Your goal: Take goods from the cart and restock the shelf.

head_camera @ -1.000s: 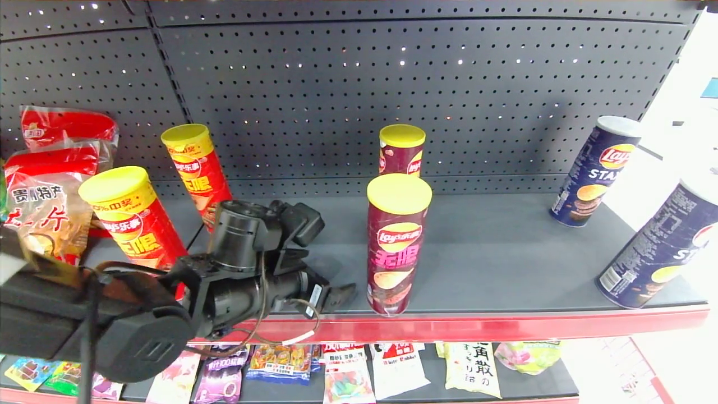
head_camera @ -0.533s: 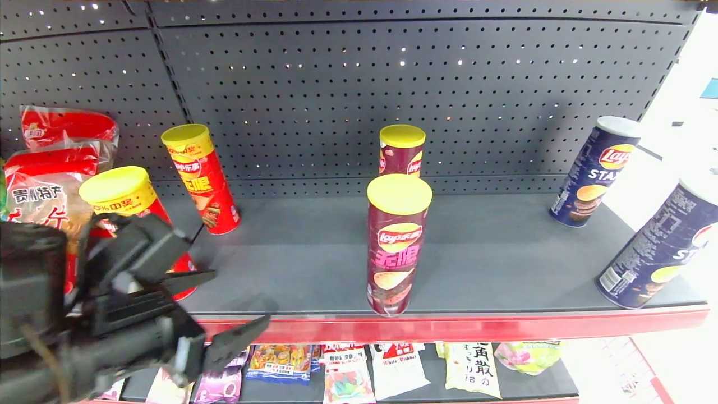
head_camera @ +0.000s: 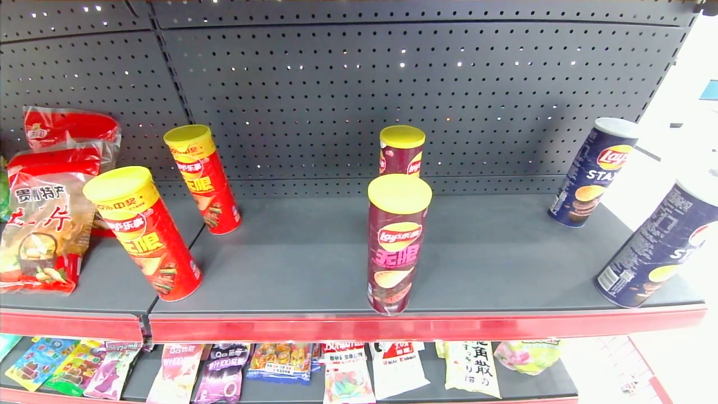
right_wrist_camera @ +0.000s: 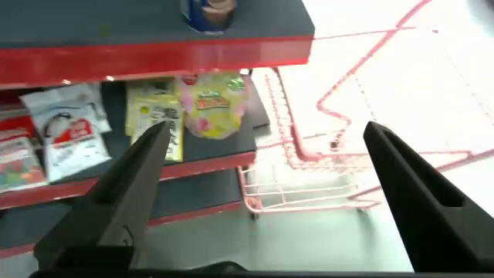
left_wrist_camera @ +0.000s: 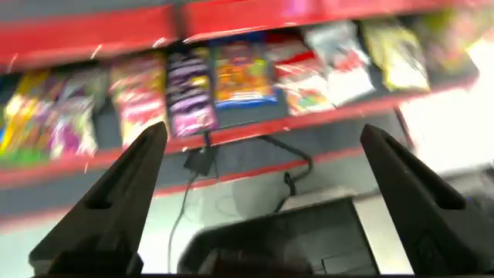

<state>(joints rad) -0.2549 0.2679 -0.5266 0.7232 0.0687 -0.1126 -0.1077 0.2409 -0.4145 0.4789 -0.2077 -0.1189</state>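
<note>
On the dark shelf (head_camera: 482, 252) two red cans stand at the left, one in front (head_camera: 143, 233) and one behind (head_camera: 203, 179). Two maroon cans are in the middle, front (head_camera: 397, 241) and back (head_camera: 401, 150). Two blue cans stand at the right, front (head_camera: 656, 247) and back (head_camera: 594, 171). My left gripper (left_wrist_camera: 264, 131) is open and holds nothing, low before the bottom shelf's snack packets (left_wrist_camera: 239, 73). My right gripper (right_wrist_camera: 268, 127) is open with nothing in it, below the shelf's red edge (right_wrist_camera: 154, 62), with the pink wire cart (right_wrist_camera: 340, 147) beyond it.
Red bags of nuts (head_camera: 42, 224) lie at the shelf's far left. Snack packets (head_camera: 348, 370) fill the lower shelf. Bare shelf stretches between the red and maroon cans and between the maroon and blue cans. A black cable (left_wrist_camera: 193, 193) runs across the floor.
My left arm has drawn back from the shelf, up and to the left, and left the head view. The front red can stands uncovered. The cans have not moved.
</note>
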